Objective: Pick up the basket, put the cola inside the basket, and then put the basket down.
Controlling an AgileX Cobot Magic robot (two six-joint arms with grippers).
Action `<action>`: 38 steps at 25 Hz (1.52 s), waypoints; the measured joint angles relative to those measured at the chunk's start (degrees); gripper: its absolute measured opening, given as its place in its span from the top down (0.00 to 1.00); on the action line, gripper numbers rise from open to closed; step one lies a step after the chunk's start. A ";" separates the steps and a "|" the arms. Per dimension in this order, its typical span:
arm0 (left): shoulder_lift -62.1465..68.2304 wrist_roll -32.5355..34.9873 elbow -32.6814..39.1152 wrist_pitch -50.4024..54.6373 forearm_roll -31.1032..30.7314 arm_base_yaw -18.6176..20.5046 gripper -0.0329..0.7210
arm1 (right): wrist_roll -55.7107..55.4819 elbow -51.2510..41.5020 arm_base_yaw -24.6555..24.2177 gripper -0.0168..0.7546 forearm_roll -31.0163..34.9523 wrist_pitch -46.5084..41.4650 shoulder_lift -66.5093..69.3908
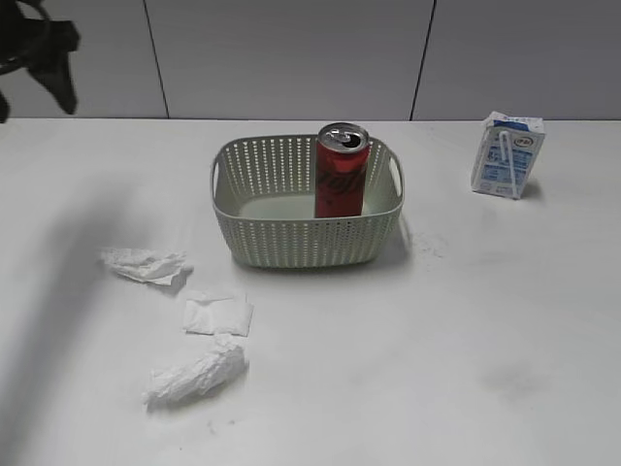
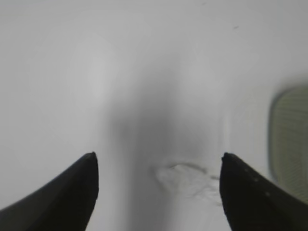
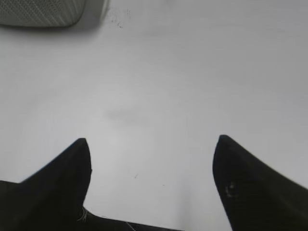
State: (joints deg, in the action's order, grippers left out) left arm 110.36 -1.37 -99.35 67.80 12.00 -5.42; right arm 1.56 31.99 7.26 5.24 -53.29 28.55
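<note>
The pale sage-green basket (image 1: 291, 243) stands on the white table at centre back. The red cola can (image 1: 341, 173) stands upright inside it, at its right side. The basket's edge also shows blurred at the right of the left wrist view (image 2: 291, 139) and at the top left of the right wrist view (image 3: 43, 12). My left gripper (image 2: 159, 161) is open and empty, high above the table left of the basket; it shows at the top left of the exterior view (image 1: 44, 53). My right gripper (image 3: 151, 144) is open and empty over bare table, out of the exterior view.
A white-and-blue drink carton (image 1: 507, 153) stands at the back right. Three crumpled white tissues lie left of and in front of the basket (image 1: 146, 264), (image 1: 217, 316), (image 1: 197, 374); one shows below the left gripper (image 2: 187, 180). A grey panelled wall runs behind the table.
</note>
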 joint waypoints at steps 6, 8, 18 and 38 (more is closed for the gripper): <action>-1.70 2.52 0.00 1.78 -2.44 8.97 0.18 | 1.79 -6.21 0.00 0.21 0.00 1.00 -9.53; -3.33 2.93 0.00 1.78 -2.65 10.29 0.18 | 2.32 -6.67 0.00 0.21 0.00 1.06 -11.65; -12.77 3.69 0.00 2.02 -4.68 10.76 0.19 | 2.29 -7.92 0.00 0.21 0.32 -0.49 -19.33; -59.68 7.31 45.91 -10.14 -7.20 10.70 0.19 | -2.12 -8.01 0.00 0.21 -2.96 -0.80 -28.74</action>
State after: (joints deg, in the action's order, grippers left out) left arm 50.67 5.94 -53.45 57.66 4.80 5.28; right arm -0.57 23.97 7.26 2.27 -54.09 -0.18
